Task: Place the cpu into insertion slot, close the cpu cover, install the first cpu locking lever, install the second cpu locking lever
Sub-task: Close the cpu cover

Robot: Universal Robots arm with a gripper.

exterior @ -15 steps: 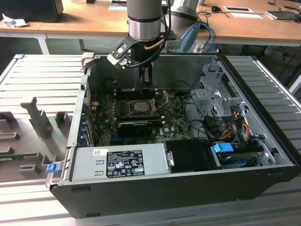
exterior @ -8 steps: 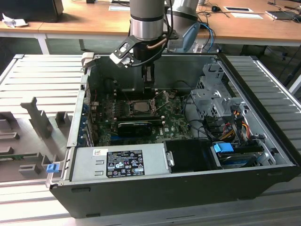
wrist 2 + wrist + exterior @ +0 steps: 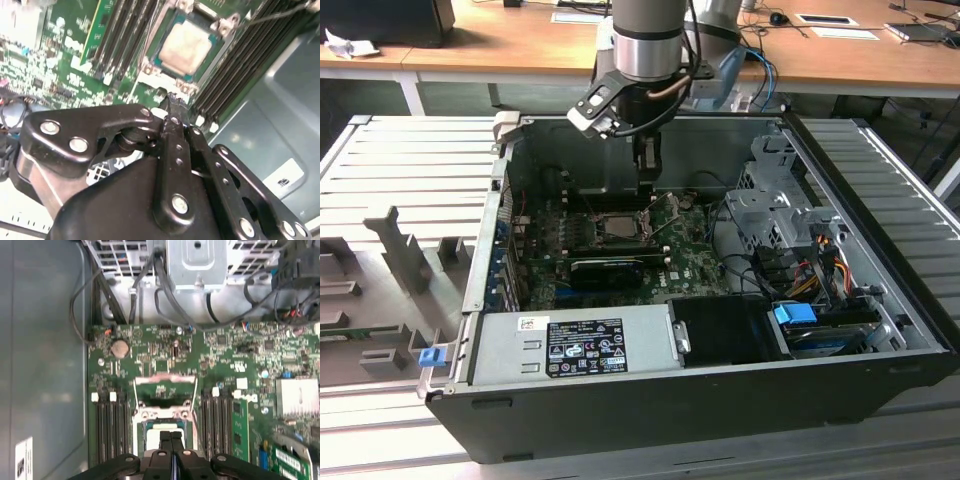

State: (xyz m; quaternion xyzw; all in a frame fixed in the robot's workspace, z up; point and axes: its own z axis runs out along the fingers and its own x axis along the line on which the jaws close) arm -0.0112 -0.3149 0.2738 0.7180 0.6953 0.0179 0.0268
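Gripper jaws closed (empty) over one cpu in insertion slot; cpu cover open.

Exterior view: even, diffuse light from above; computer case interior shaded beneath the arm.
Second wrist view: cpu top washed pale by glare; end effector near-black, bright screw glints.
First wrist view: dimmer, soft sheen on case wall.

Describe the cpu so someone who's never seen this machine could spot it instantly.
Inside the open computer case, find the green motherboard. Between its two banks of long black memory slots sits the cpu, the only pale beige-silver flat square.
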